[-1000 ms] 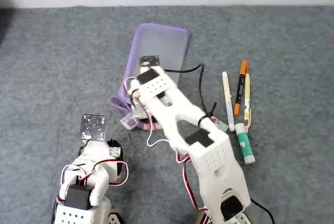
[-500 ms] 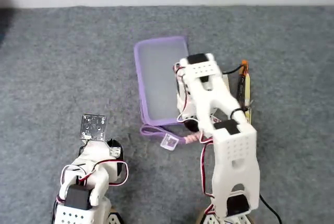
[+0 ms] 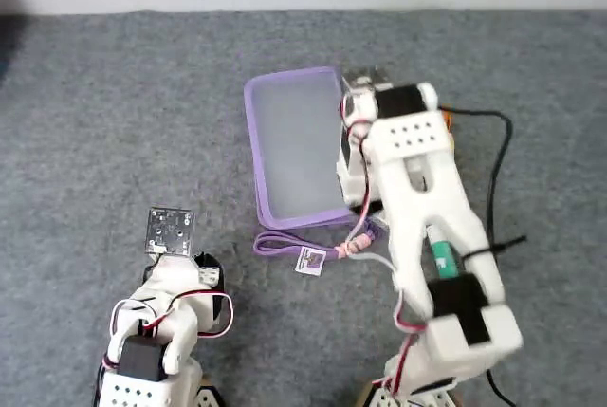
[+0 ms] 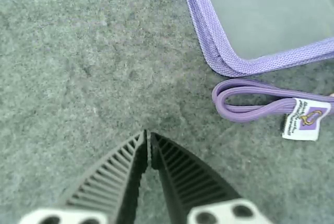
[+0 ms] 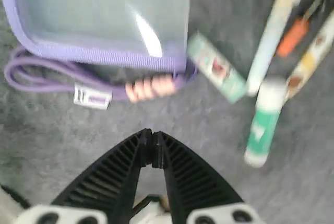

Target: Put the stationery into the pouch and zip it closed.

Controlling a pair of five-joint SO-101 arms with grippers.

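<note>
The purple-edged translucent pouch (image 3: 294, 146) lies flat at the table's middle, with its strap loop (image 3: 285, 246) and white tag (image 3: 309, 260) at the near end. My right arm (image 3: 417, 179) stretches over the pouch's right edge and covers most of the stationery; a green-banded stick (image 3: 439, 257) peeks out. In the right wrist view my right gripper (image 5: 152, 139) is shut and empty, just short of the pink zipper pull (image 5: 151, 88), the small green eraser-like piece (image 5: 215, 67), the green-banded stick (image 5: 262, 130) and the pens (image 5: 282, 20). My left gripper (image 4: 147, 136) is shut over bare carpet, apart from the pouch's corner (image 4: 224, 62).
Grey carpet covers the table, with open room to the left and far side of the pouch. A white wall edge runs along the back. My left arm (image 3: 161, 312) sits folded at the near left. A black cable (image 3: 493, 156) loops right of the right arm.
My right arm swung from the pouch's left side over to its right; the pouch slid right and straightened, then stayed put. The left arm has not moved.
</note>
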